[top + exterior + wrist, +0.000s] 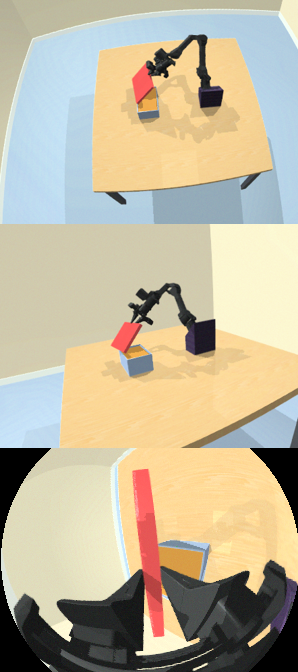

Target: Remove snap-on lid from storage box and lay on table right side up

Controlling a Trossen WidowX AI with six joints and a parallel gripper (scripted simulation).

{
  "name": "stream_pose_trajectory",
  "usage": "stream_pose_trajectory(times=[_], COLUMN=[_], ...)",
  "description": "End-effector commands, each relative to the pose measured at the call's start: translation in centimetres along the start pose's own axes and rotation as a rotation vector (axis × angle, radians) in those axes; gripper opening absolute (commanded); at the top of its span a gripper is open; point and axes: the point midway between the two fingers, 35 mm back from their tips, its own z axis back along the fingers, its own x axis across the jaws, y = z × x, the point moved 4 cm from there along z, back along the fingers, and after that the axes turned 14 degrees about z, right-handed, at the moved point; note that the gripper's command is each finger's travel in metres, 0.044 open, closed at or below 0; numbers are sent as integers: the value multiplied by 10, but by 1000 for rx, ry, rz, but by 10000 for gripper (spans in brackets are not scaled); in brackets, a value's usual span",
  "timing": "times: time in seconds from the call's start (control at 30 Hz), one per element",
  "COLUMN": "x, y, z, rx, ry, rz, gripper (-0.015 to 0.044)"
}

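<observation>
The red lid is off the storage box and held in the air, steeply tilted. My gripper is shut on the lid's upper edge; the wrist view shows the lid edge-on between the fingers. The blue-grey box stands upright and open on the table, with an orange interior. The lid's lower edge hangs over or beside the box's left side; whether they touch cannot be told. The lid hides part of the box.
The wooden table carries the box and a dark purple block at the arm's base, right of the box. The table's left edge lies beyond the lid in the top view.
</observation>
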Motion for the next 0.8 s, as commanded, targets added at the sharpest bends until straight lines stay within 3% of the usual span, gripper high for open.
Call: stream_pose_trajectory(times=[0.0, 0.77], x=[0, -14], y=[-9, -53], z=[3, 6], rx=[3, 2], ry=[-15, -15], rz=[-2, -1], gripper=[0, 0])
